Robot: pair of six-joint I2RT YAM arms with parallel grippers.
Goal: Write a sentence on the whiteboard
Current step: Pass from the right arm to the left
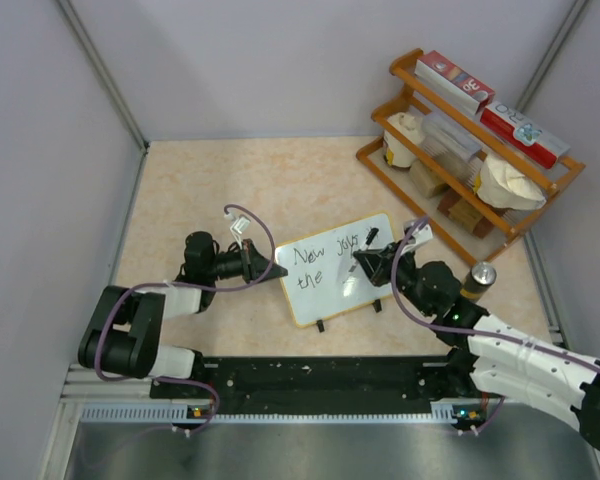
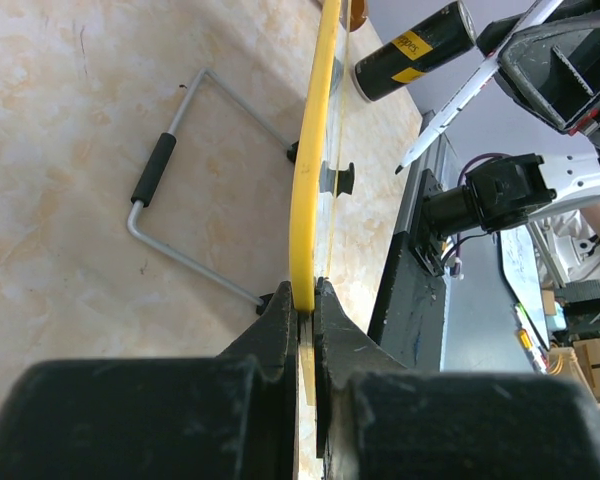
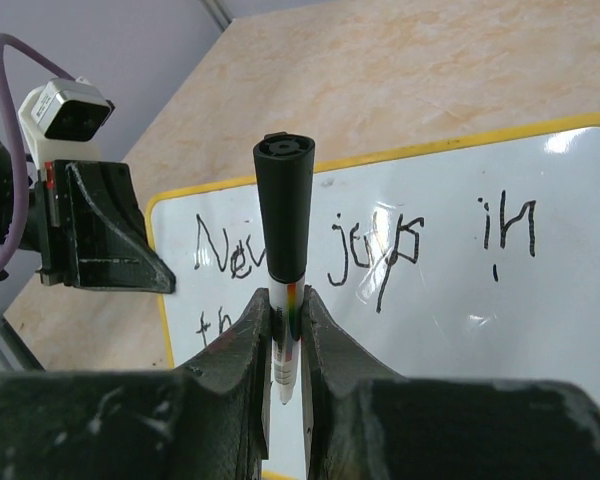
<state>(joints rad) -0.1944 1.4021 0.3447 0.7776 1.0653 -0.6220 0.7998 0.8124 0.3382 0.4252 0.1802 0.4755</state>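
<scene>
Top external view shows us the whiteboard propped near the middle of the counter, its face tilted toward the arms' bases and its two small black feet on the near edge. The left claw meets the board at its 9 o'clock edge. In the left wrist view we see that claw clenched on the thin yellowish frame of the whiteboard, with a wire stand behind the board resting on the counter. The right claw hovers over the board's 3 o'clock half. In the right wrist view it is grasping a marker, whose black end points to 12 o'clock in front of the whiteboard. We read "New joys in" on the top line, with "the" beginning below it. A dark can stands at the board's 3 o'clock, and a wooden rack of boxes sits at 1 o'clock.
</scene>
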